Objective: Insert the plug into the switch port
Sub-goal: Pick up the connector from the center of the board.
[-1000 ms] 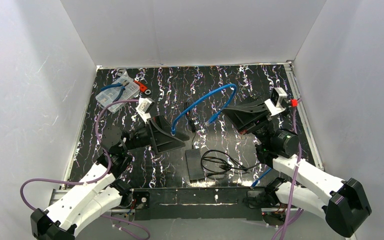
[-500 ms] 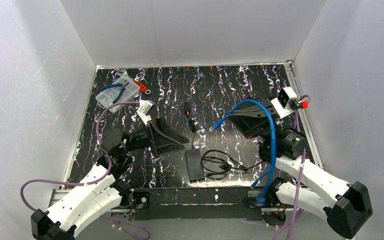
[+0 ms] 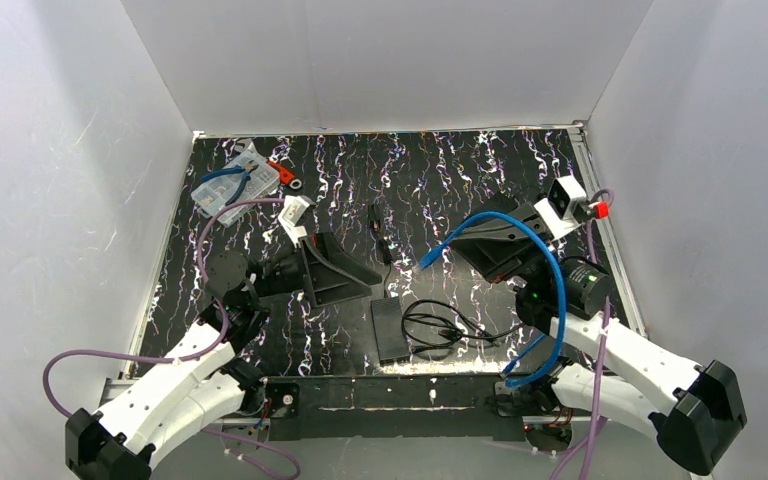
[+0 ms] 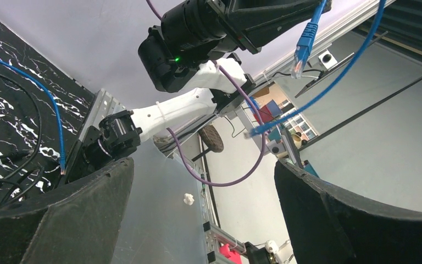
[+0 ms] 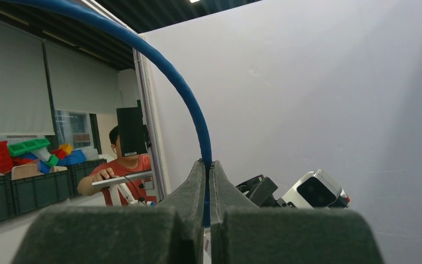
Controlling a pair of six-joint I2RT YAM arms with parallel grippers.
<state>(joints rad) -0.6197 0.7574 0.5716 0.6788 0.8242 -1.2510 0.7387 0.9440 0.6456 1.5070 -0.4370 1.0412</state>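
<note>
One blue plug (image 3: pixel 427 258), the clear-tipped end of a blue cable (image 3: pixel 552 275), hangs in the air over the middle of the table, pointing down and to the left and touching nothing. Just behind it the right gripper (image 3: pixel 458 240) is closed on the cable. The right wrist view shows its two fingers (image 5: pixel 187 192) pressed together, with the blue line pinched in the seam between them and arching up and away to the left. From the grip the cable loops over the right wrist, falls along the forearm and runs down to the near edge by the right arm's base. In the left wrist view the plug (image 4: pixel 305 41) hangs beneath the right gripper's dark fingers.

The switch (image 3: pixel 390 328), a flat black box, lies on the table nearer the bases, below and left of the plug and well apart from it; its ports cannot be made out. A coil of thin black wire (image 3: pixel 442 325) lies against its right side.

The left gripper (image 3: pixel 368 282) points toward the table's middle, its tips near the switch's far end, jaws spread wide and holding nothing. Its two fingers (image 4: pixel 60 220) frame the left wrist view.

A clear plastic case (image 3: pixel 230 188) with blue-handled pliers lies at the far left corner of the black marbled table (image 3: pixel 440 165).
</note>
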